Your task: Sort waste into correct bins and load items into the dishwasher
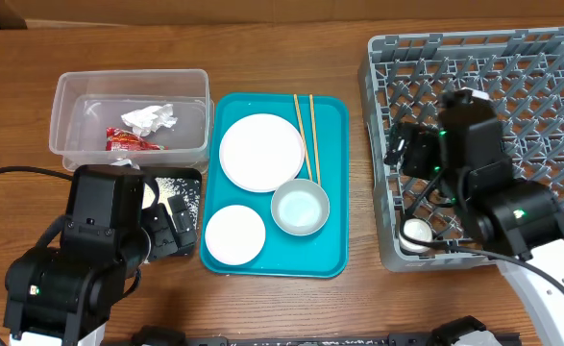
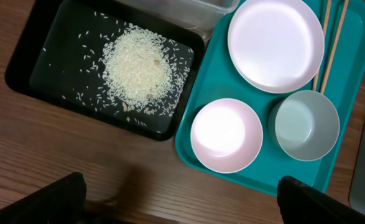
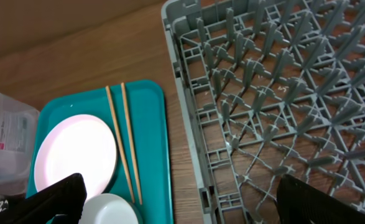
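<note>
The clear tub (image 1: pixel 70 91) holds the white tissue (image 1: pixel 149 118) and red wrapper (image 1: pixel 131 142). The black tray (image 2: pixel 30 68) holds a heap of rice (image 2: pixel 137 67). On the teal tray (image 1: pixel 331 183) lie a large white plate (image 1: pixel 260 152), a small white bowl (image 1: pixel 234 234), a pale bowl (image 1: pixel 300 207) and two chopsticks (image 1: pixel 306 135). A small white cup (image 1: pixel 417 234) sits in the near-left corner of the grey dish rack (image 1: pixel 541 58). My left gripper (image 2: pixel 182 202) is open and empty above the black tray. My right gripper (image 3: pixel 182 199) is open and empty over the rack's left edge.
The wood table (image 1: pixel 282 38) carries everything. The rack's upright pegs (image 3: pixel 275 81) stand below and beyond my right gripper. A strip of bare wood (image 3: pixel 182 168) separates the teal tray from the rack. The clear tub's corner (image 3: pixel 2 143) shows in the right wrist view.
</note>
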Controlling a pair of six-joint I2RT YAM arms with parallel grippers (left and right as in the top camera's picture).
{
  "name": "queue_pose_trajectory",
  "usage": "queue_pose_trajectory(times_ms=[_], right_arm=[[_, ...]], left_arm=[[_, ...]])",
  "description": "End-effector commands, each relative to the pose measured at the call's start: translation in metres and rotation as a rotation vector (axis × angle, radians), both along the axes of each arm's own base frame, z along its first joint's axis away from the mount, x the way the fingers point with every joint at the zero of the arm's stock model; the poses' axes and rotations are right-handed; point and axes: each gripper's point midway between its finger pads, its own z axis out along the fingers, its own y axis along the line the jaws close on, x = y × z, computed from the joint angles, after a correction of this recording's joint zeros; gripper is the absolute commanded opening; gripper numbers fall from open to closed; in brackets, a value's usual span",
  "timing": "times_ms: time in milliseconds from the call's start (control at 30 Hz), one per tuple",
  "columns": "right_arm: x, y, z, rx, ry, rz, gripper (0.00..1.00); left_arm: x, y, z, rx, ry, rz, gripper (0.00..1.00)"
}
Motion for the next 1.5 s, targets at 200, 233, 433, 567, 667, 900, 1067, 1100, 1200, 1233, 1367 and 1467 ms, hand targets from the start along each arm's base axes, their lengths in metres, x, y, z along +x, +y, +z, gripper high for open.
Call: queue_pose_trajectory(times_ms=[200,233,433,567,667,900,1067,1100,1200,1233,1367,1467], right_arm=[[-0.003,0.003,0.0,0.029,0.018,0.018,1.0],[-0.003,0.003,0.0,0.029,0.019,0.017,1.0],[-0.003,0.003,0.0,0.028,0.019,0.018,1.0],[-0.003,0.003,0.0,0.028,0.019,0.018,1.0],[-0.003,0.003,0.0,0.028,0.019,0.018,1.0],[-0.003,0.003,0.0,0.028,0.019,0.018,1.0],[-0.003,0.003,-0.001,0.028,0.019,0.018,1.0],[-0.003,0.003,0.0,0.028,0.019,0.018,1.0],[-0.003,0.003,-0.001,0.028,0.019,0.018,1.0],[-0.003,0.003,0.0,0.028,0.019,0.018,1.0],[-0.003,0.003,0.0,0.028,0.019,0.018,1.0],[-0.003,0.003,0.0,0.028,0.019,0.018,1.0]], left_arm=[[0.001,0.004,0.004,0.016,-0.012,0.013,1.0],[0.001,0.004,0.004,0.016,-0.012,0.013,1.0],[-0.004,0.005,0.008,0.01,-0.042,0.012,1.0],[-0.014,0.007,0.017,-0.002,-0.098,0.014,1.0],[-0.022,0.009,0.024,-0.012,-0.143,0.015,1.0],[-0.038,0.032,0.033,0.047,-0.276,0.092,1.0],[0.003,0.03,0.048,0.05,-0.622,0.067,1.0],[0.013,0.024,0.049,0.056,-0.696,0.01,1.0],[0.028,0.007,0.046,0.059,-0.855,-0.113,1.0],[0.034,0.003,0.036,0.054,-0.933,-0.141,1.0],[0.037,0.003,0.001,0.053,-0.969,-0.134,1.0],[0.037,0.003,-0.029,0.052,-0.957,-0.135,1.0]])
